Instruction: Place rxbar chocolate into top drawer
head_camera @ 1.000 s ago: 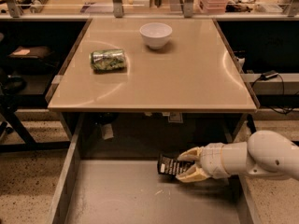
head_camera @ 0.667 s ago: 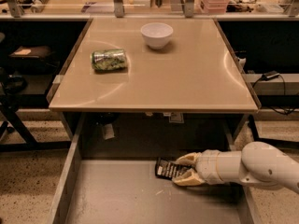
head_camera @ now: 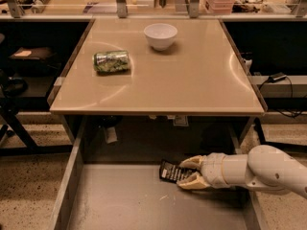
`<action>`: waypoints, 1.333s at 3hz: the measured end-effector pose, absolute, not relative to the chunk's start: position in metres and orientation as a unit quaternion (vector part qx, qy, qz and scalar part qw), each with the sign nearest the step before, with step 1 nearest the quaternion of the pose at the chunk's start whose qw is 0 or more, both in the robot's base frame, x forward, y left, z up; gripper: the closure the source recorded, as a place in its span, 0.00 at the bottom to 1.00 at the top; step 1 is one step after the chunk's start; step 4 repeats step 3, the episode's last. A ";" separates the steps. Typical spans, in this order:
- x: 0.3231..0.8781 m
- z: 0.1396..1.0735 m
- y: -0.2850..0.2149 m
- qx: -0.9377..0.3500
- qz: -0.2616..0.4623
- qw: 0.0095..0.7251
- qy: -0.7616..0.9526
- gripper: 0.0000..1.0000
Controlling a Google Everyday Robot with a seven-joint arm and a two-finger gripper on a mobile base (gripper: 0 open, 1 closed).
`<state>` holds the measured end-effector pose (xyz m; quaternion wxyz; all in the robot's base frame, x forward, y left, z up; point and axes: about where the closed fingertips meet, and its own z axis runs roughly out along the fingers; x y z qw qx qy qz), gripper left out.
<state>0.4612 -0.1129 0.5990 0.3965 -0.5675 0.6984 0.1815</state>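
Observation:
The rxbar chocolate (head_camera: 171, 171), a flat black wrapper with pale lettering, is low over the back part of the open top drawer (head_camera: 139, 202), right of its middle. My gripper (head_camera: 188, 172) reaches in from the right. Its two tan fingers (head_camera: 192, 162) are opening around the bar's right end, one on each side. The bar lies tilted, its left end pointing toward the drawer's back. I cannot tell whether the bar touches the drawer floor. The drawer is wide, grey and pulled out below the tabletop.
A tan table (head_camera: 192, 80) stands above the drawer. On it are a crushed green can (head_camera: 111, 61) at the left and a white bowl (head_camera: 160, 35) at the back. Drawer side walls (head_camera: 67, 190) run left and right. Cables hang at the right (head_camera: 278, 78).
My gripper and the bar have shifted slightly to the left inside the drawer. The hold on the bar is loosening.

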 end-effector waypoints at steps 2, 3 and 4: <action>0.461 0.599 -0.113 -0.568 0.182 0.396 0.698 0.12; 0.461 0.599 -0.113 -0.568 0.182 0.396 0.698 0.00; 0.461 0.599 -0.113 -0.568 0.182 0.396 0.698 0.00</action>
